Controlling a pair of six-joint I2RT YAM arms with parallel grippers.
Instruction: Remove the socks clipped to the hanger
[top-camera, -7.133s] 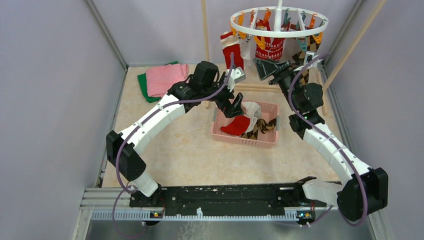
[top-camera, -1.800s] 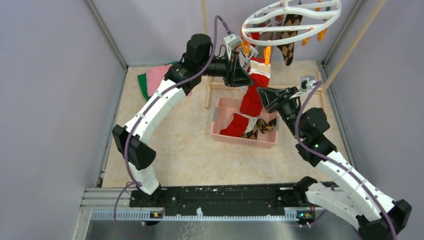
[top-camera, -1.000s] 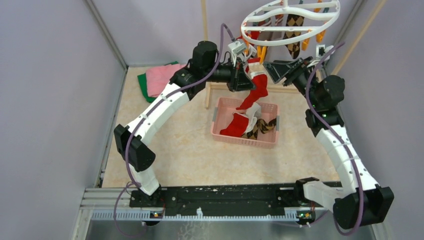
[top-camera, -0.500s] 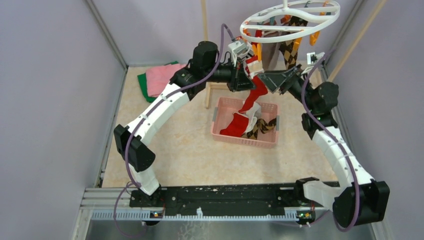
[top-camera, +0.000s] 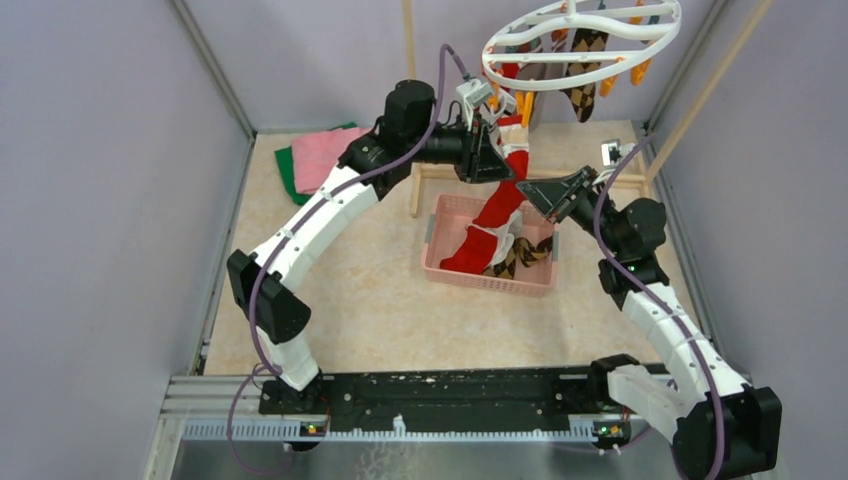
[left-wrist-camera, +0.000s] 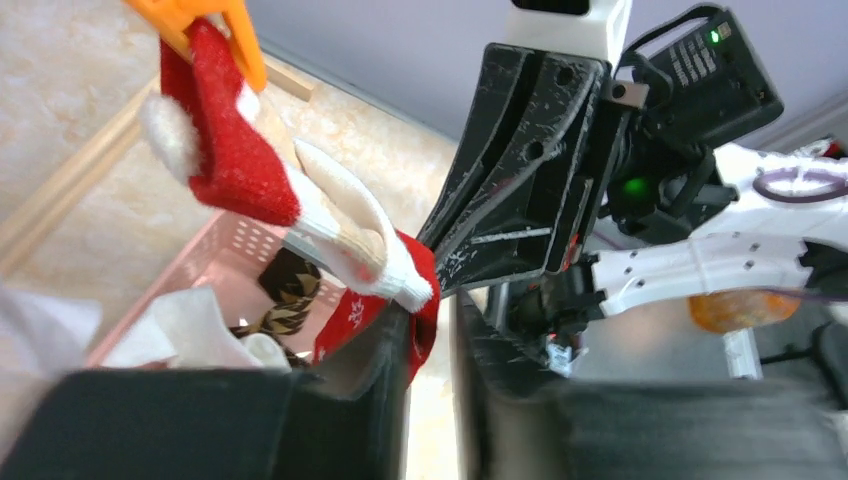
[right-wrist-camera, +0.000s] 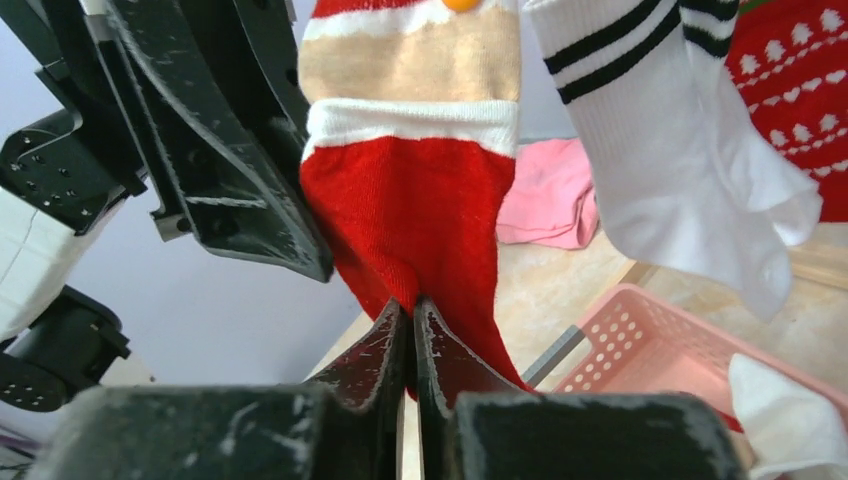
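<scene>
Folded pink and green cloths (top-camera: 325, 160) lay at the far left of the table. The left gripper (left-wrist-camera: 430, 340) reached out level under the hanger's left edge, its jaws narrow with a fold of the hanging red sock (top-camera: 507, 192) between them. Below it stood the pink basket (top-camera: 480, 282), which held a red sock (top-camera: 468, 256), a white sock (top-camera: 510, 225) and an argyle sock (top-camera: 527, 254). The hanging red sock ran from an orange clip (left-wrist-camera: 205, 25) down toward the basket. The right gripper (right-wrist-camera: 412, 315) was pinched nearly closed on that sock's lower part, just beside the left gripper. Above, the hanger (top-camera: 560, 85) hung tilted, with a striped white sock (right-wrist-camera: 690, 150) and another argyle sock (top-camera: 585, 95) clipped to it.
</scene>
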